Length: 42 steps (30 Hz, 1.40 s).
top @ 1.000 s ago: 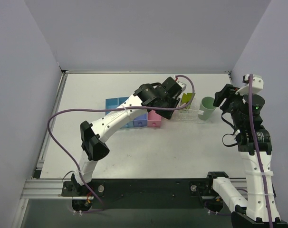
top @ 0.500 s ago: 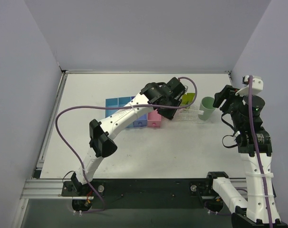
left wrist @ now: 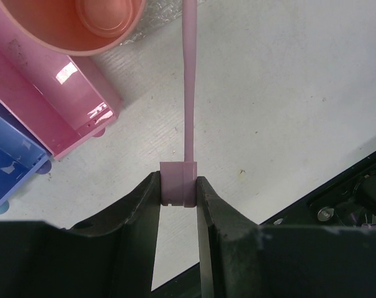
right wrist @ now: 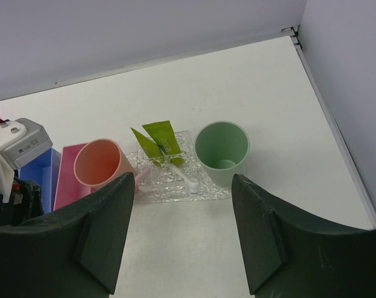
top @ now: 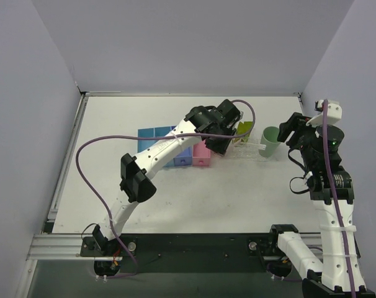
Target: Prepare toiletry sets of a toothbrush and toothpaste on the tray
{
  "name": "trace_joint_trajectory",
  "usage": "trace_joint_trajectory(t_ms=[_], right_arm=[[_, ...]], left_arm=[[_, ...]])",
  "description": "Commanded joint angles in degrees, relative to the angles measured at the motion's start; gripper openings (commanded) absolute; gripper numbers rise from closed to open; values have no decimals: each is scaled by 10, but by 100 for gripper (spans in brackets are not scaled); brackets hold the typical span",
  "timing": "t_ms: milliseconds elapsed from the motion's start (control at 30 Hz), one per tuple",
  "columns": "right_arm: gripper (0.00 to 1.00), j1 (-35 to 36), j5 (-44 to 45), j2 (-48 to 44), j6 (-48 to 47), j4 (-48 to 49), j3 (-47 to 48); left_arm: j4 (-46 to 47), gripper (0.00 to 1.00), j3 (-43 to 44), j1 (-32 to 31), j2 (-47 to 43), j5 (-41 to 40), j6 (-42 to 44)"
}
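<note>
My left gripper [left wrist: 178,186] is shut on the square end of a thin pink toothbrush [left wrist: 189,93]. The brush points away from the jaws toward the clear bumpy tray [right wrist: 203,189]. Its far end shows by the tray's left edge in the right wrist view [right wrist: 141,177]. On the tray lie two lime-yellow toothpaste tubes [right wrist: 163,139] and a white toothbrush [right wrist: 179,172]. In the top view the left gripper [top: 222,139] hovers at the tray's [top: 250,154] left end. My right gripper [right wrist: 182,236] is open and empty, held above and near the tray.
A pink cup [right wrist: 101,162] stands at the tray's left end and a green cup [right wrist: 222,149] at its right. A pink box [left wrist: 58,105] and blue bins [top: 157,139] sit left of the tray. The right wall is close behind the right arm.
My left arm has shifted a little to the right and toward the tray with the pink toothbrush held. The right arm has not moved.
</note>
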Motion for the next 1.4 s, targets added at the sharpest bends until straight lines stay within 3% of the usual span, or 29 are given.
trace_joint_trajectory(t_ms=[0, 1367], right_arm=[[59, 5, 11, -3, -3, 14, -8], [63, 5, 51, -3, -26, 15, -36]], left_arm=[[3, 0, 35, 6, 8, 14, -8], [20, 0, 70, 27, 52, 62, -24]])
